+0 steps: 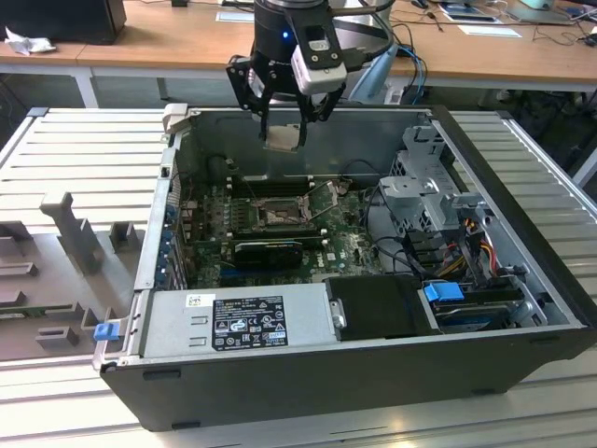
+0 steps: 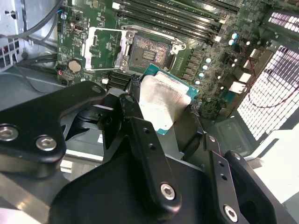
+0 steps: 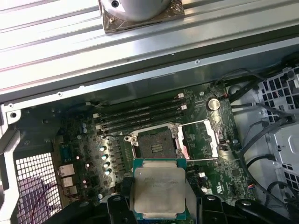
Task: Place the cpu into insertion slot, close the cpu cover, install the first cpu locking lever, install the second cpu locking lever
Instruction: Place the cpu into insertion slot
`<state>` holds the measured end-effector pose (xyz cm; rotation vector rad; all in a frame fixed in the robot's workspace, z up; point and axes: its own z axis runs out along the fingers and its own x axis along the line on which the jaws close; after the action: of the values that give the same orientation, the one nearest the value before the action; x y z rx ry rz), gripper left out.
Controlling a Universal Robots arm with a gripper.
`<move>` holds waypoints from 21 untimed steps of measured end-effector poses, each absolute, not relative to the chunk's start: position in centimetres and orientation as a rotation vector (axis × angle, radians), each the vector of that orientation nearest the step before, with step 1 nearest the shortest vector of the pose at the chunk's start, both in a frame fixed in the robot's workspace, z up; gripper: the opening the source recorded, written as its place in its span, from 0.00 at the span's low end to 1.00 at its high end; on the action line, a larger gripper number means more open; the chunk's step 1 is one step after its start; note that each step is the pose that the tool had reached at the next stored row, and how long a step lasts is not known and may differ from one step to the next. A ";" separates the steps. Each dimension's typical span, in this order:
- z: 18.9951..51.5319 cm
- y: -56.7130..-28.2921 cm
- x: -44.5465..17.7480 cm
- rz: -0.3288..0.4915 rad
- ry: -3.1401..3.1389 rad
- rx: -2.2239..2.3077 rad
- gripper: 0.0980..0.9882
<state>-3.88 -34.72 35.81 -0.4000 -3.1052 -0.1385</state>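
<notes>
On the ribbed surface (image 1: 84, 149) sat an open computer case (image 1: 280, 383). The claw (image 1: 283, 126), grasping the cpu (image 3: 158, 190), had the bare insertion slot (image 3: 153, 142) below it. Seating the chip would likely need a level, squared, gentle descent.

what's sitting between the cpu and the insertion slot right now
Nothing visible. The gripper holds the cpu in the air above the insertion slot, which lies bare. The cpu cover is swung open to one side of it.

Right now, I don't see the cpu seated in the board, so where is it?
The cpu is gripped in the hand, up above the open case and the empty slot, near the exterior view's top centre.
</notes>
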 end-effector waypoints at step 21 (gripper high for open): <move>35.6 -34.7 -3.9 -0.138 -3.082 -0.582 0.49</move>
<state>-3.92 -34.71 35.56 -0.5817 -3.0818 -0.1377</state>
